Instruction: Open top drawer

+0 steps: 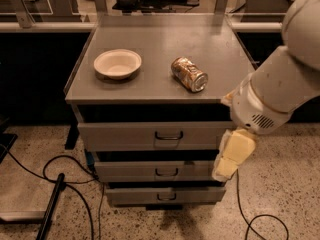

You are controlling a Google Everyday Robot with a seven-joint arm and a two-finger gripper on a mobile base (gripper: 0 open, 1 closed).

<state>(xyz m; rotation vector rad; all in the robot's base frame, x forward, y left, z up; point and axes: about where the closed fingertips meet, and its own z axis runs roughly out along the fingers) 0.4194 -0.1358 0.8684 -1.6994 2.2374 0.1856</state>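
Note:
The top drawer (pixel 125 135) is the widest grey drawer of three in a grey metal cabinet. Its flat front carries a small dark wire handle (pixel 168 135) at centre. The front looks pushed in, under the cabinet top. My gripper (pixel 231 158), cream-coloured, hangs from the white arm (pixel 280 91) at the right. It is in front of the right end of the top drawer and the second drawer, to the right of the handle and a little below it.
A white bowl (pixel 117 64) and a can (pixel 189 74) lying on its side rest on the cabinet top (pixel 160 34). Two narrower drawers (pixel 130 171) sit below. Cables (pixel 75 184) and a dark pole (pixel 50 209) lie on the floor at left; another cable (pixel 260 219) lies at right.

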